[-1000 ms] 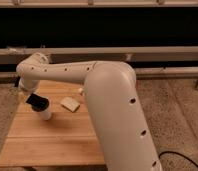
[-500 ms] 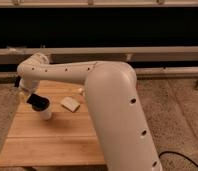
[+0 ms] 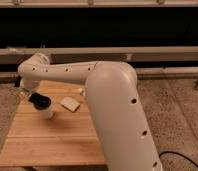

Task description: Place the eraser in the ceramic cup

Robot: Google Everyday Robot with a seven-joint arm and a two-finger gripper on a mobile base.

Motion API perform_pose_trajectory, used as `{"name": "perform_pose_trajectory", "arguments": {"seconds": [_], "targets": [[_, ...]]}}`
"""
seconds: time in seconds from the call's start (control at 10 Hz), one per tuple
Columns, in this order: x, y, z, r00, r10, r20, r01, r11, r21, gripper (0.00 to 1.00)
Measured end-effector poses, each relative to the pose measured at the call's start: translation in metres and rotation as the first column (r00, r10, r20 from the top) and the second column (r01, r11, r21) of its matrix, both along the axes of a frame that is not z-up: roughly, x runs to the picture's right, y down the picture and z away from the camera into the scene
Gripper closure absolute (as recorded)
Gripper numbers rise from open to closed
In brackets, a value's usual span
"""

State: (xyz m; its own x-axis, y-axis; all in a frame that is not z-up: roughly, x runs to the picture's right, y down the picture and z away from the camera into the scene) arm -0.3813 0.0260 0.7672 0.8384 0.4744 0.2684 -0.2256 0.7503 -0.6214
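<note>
The white ceramic cup stands upright on the left part of the wooden table. The black eraser sits tilted right at the cup's mouth, covering its rim. My gripper is at the end of the white arm that reaches in from the right. It hangs just above and to the left of the cup, touching or very near the eraser. The wrist hides most of it.
A flat tan square piece lies on the table just right of the cup. A small pale object sits behind it by the arm. The big white arm covers the table's right side. Gravel floor surrounds the table.
The eraser has shifted slightly to the right, over the cup's mouth. The arm has barely moved.
</note>
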Motion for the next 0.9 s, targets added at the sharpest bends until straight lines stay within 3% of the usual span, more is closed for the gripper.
{"name": "perform_pose_trajectory", "arguments": {"seconds": [0.1, 0.2, 0.9], "targets": [[0.0011, -0.0007, -0.0001, 1.0, 0.0, 0.0, 0.0, 1.0, 0.001, 0.43], [0.0017, -0.0006, 0.0002, 1.0, 0.0, 0.0, 0.0, 1.0, 0.002, 0.38], [0.0077, -0.0025, 0.0011, 1.0, 0.003, -0.002, -0.003, 1.0, 0.007, 0.36]]}}
